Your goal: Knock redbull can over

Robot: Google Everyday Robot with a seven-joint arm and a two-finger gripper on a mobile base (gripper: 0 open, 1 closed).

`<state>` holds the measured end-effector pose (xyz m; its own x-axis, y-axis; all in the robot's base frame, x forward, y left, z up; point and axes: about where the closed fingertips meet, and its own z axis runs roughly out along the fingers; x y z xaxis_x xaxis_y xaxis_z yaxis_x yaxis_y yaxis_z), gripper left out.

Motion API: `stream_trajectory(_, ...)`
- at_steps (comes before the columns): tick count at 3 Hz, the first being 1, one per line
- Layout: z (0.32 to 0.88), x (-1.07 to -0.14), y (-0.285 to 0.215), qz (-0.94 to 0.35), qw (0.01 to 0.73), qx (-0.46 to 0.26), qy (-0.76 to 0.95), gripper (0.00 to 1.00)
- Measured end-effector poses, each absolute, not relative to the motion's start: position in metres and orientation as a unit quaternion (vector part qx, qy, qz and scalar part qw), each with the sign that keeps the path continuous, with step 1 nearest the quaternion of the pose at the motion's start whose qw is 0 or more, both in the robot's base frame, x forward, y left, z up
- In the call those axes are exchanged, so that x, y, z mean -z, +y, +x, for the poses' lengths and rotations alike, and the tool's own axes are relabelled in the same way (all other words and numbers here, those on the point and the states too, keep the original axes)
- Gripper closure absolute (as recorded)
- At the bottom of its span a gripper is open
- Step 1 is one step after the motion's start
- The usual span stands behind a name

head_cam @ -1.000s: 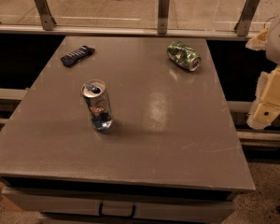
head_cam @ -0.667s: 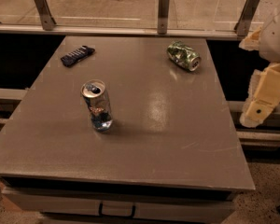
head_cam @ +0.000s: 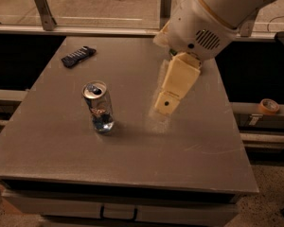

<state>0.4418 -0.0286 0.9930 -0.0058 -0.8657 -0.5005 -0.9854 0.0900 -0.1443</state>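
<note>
The redbull can [head_cam: 98,107] stands upright left of centre on the grey table [head_cam: 199,145], its silver top facing up. The gripper [head_cam: 164,107] hangs from the white arm [head_cam: 213,18] that fills the upper right of the frame. Its cream tip points down just right of centre, near the can but apart from it. It seems to carry nothing; how far open it is I cannot tell. A dark snack bar lies at the table's upper left.
</note>
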Motion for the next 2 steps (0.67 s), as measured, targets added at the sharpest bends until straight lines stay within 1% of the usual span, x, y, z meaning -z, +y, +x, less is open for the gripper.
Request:
stream_trajectory(1, 0.4418, -0.9930, -0.0289, -0.663, 0.240, -0.124, 0.698, 0.00)
stream_trajectory(2, 0.4437, -0.9834, -0.0250, -0.655, 0.261, -0.146, 0.694, 0.00)
